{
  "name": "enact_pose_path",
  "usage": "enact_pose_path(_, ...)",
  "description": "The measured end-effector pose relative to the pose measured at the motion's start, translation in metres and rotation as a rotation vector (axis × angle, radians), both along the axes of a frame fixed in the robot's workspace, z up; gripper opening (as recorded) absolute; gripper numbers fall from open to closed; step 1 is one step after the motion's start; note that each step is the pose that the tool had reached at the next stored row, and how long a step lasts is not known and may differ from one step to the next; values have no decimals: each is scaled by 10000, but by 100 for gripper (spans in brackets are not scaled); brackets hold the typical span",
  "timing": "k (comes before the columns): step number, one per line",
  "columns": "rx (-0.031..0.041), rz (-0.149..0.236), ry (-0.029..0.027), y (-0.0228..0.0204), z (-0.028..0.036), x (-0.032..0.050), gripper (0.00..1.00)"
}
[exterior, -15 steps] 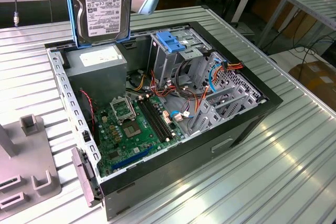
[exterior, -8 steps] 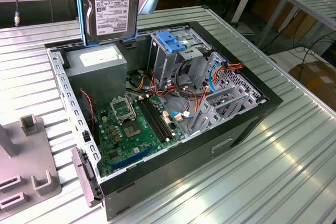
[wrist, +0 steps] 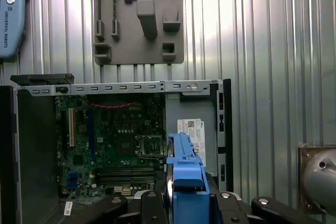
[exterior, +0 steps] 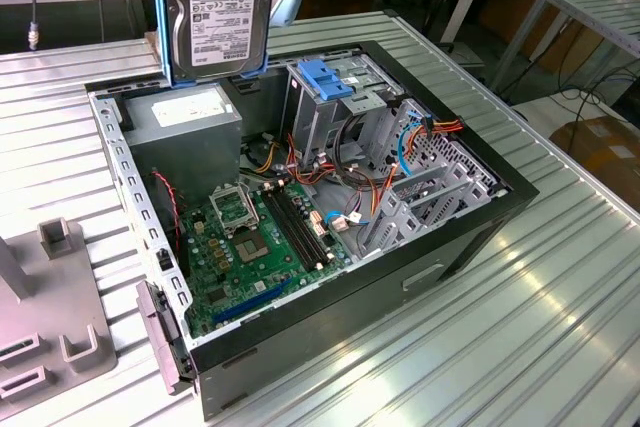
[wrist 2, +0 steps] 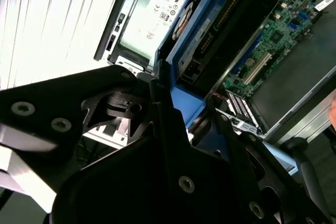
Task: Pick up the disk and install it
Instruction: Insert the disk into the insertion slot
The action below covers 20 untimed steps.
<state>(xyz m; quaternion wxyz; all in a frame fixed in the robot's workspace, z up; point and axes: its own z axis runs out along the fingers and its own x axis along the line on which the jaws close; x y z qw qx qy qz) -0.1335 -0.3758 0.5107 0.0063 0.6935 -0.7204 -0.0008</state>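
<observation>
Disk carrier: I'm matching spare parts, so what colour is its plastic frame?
Blue carrier framing the silver disk; clearest in the exterior view.

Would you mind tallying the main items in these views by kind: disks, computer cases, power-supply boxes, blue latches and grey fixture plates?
disk: 1
open computer case: 1
power-supply box: 1
blue latch: 1
grey fixture plate: 1
Total: 5

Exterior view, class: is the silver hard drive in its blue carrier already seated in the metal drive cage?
No: the disk hangs upright above the open case, clear of the cage.
</observation>
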Motion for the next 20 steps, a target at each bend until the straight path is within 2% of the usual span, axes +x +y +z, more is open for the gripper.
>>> enact_pose_path(20,0,0,0,-73,0,6,37)
